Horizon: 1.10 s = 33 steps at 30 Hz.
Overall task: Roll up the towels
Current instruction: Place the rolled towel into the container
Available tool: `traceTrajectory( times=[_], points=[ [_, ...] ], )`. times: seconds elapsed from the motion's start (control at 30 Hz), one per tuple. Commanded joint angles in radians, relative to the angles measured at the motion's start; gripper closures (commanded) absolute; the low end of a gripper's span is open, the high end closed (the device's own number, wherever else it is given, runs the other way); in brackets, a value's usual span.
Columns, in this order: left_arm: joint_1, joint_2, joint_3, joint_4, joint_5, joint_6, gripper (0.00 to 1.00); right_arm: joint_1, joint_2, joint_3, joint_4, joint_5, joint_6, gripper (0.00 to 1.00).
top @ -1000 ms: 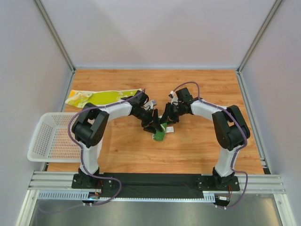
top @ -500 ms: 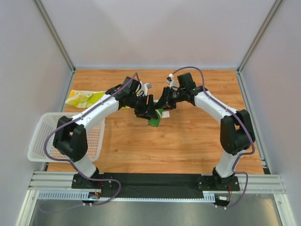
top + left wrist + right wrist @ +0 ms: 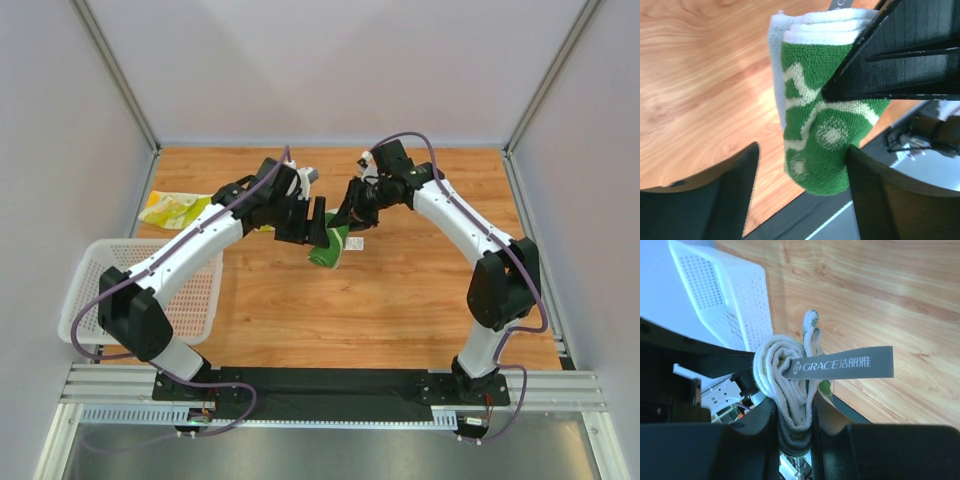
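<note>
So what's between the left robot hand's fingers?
The rolled green towel, gripped at its end by the right gripper, hangs between the left gripper's open fingers. The left wrist view shows it.

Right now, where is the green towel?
In the top view the rolled green towel hangs over the middle of the table. The right gripper pinches one end, and the left gripper stands open around it.

The green towel [image 3: 815, 145] is nubby terry cloth, the table [image 3: 400, 295] smooth wood.
</note>
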Motion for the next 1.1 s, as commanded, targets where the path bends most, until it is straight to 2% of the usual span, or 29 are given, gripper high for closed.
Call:
traceTrajectory(
  times=[0.0, 0.1, 0.13, 0.17, 0.5, 0.73, 0.87, 1.0, 1.07],
  points=[
    [-0.061, -0.051, 0.102, -0.092, -0.209, 0.062, 0.21, 0.008, -0.013, 0.083, -0.18, 0.101, 0.023, 1.0],
    [-0.131, -0.04, 0.196, -0.163, -0.351, 0.105, 0.2, 0.011, 0.008, 0.094, -0.234, 0.153, 0.022, 1.0],
    [-0.145, -0.034, 0.215, -0.19, -0.353, 0.109, 0.19, 0.011, 0.016, 0.099, -0.237, 0.156, 0.022, 1.0],
    [-0.165, -0.02, 0.231, -0.197, -0.353, 0.114, 0.01, 0.011, 0.018, 0.106, -0.243, 0.161, 0.022, 1.0],
    [-0.253, 0.054, 0.23, -0.198, -0.353, 0.125, 0.0, 0.016, 0.051, 0.194, -0.277, 0.126, 0.025, 1.0],
    [-0.299, 0.094, 0.213, -0.175, -0.439, 0.135, 0.01, 0.018, 0.032, 0.188, -0.276, 0.064, 0.062, 1.0],
    [-0.34, 0.142, 0.25, -0.214, -0.527, 0.154, 0.05, 0.019, 0.038, 0.185, -0.286, 0.006, 0.077, 1.0],
    [-0.361, 0.169, 0.264, -0.247, -0.634, 0.158, 0.17, 0.018, 0.039, 0.181, -0.294, -0.046, 0.082, 1.0],
    [-0.369, 0.17, 0.267, -0.257, -0.663, 0.157, 0.34, 0.019, 0.042, 0.166, -0.292, -0.063, 0.082, 1.0]
  ],
)
